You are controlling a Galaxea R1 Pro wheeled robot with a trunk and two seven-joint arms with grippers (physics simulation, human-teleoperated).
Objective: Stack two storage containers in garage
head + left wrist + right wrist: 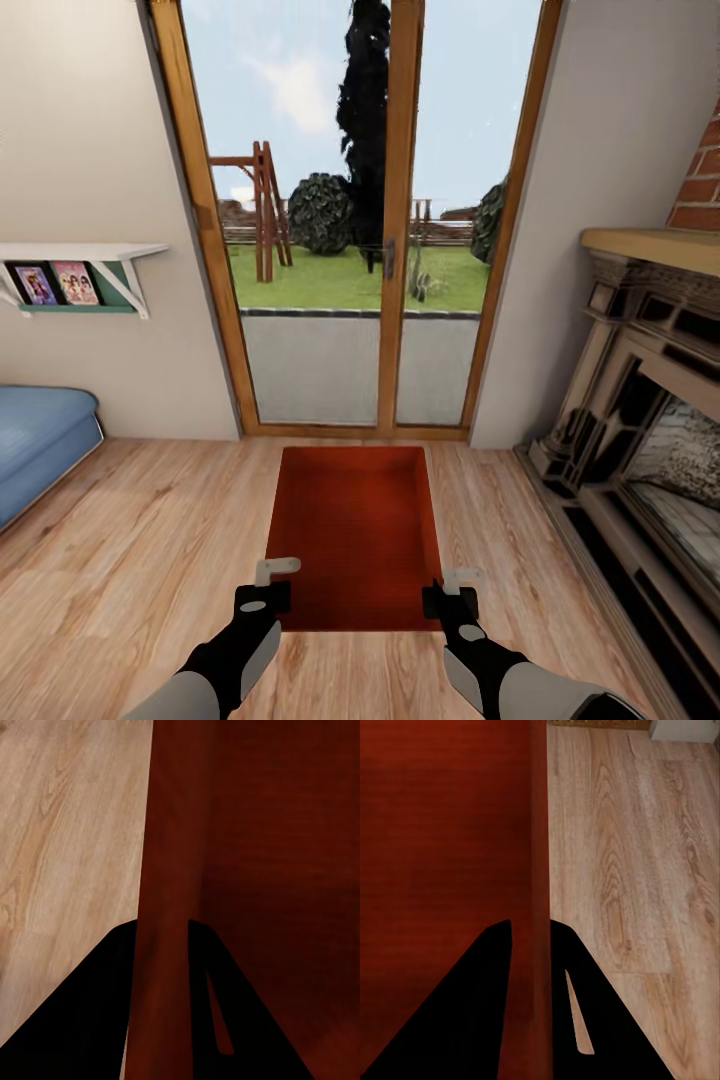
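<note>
Here we have our left gripper [270, 590] and right gripper [452, 592] each closed on a side wall of the storage container [358, 535] (one finger inside, one outside). The container is held above the wood floor [150, 540], just before the glass door [365, 220], with the fireplace [650, 400] beside it.

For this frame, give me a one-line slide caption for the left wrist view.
Left gripper straddling the side wall of the orange-red storage container, one finger outside over the wood-plank floor.

You get bright, even daylight through glass doors [360, 250]; soft shadowless render, slight blur, wrist-view fingers [90, 1020] pure black
</note>
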